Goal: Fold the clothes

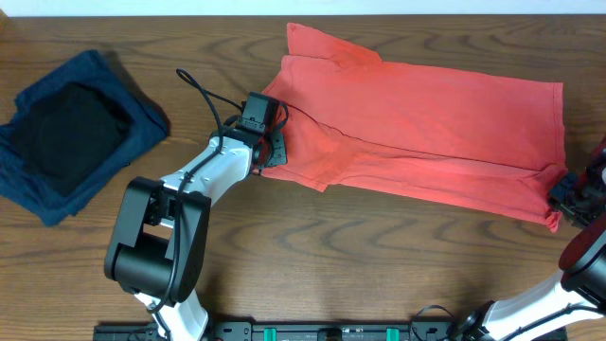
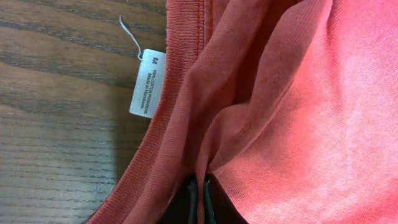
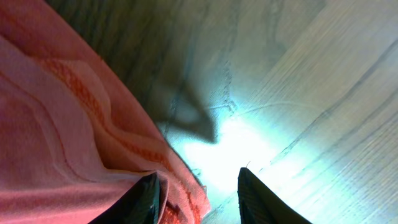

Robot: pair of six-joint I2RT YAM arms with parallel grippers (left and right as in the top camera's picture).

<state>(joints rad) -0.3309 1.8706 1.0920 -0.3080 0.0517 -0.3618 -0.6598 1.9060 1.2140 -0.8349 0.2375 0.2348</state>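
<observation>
Coral-red short-sleeved cotton T-shirt [image 1: 426,123] lies stretched lengthwise on the brown wooden counter [image 1: 379,251], its white size label [image 2: 148,81] showing beside the collar. The left pincer [image 2: 200,202] is clamped on a fold near the neck. The right pincer [image 3: 198,186] stands apart at the hem corner. A folded navy-blue garment [image 1: 137,123] lies well apart.

The white tag [image 2: 147,82] of the coral-red T-shirt [image 2: 298,112] reads "M"; its smaller lines are too blurred to read.
</observation>
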